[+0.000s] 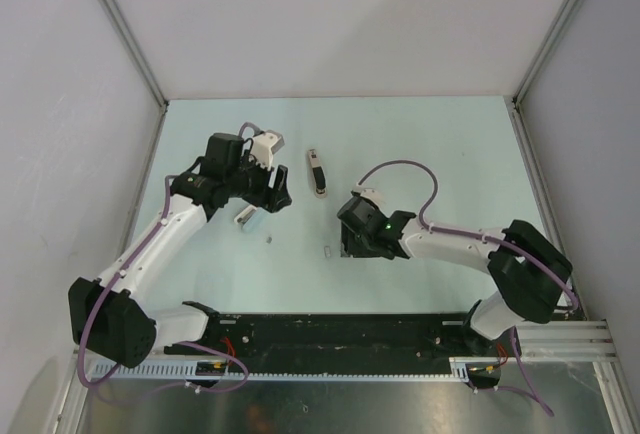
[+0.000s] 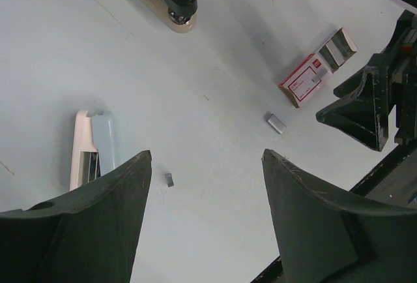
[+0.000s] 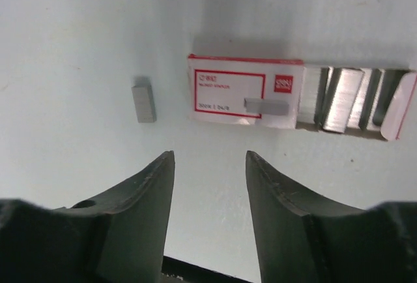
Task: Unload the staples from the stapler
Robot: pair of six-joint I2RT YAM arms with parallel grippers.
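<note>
The small pale-blue stapler lies left of centre on the bench, with a black stapler farther off. A loose staple strip lies beside the staple box. Both hands are empty: the right hand is half-spread just short of the box and the left hand is wide. Unloading seems nearly done; next, probably gather the loose strip.

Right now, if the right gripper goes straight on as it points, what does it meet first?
Most likely the staple box, whose left end lies straight ahead of the right gripper, jaws open. The loose staple strip sits left of that line. Depth is unclear, so the table could come first.
</note>
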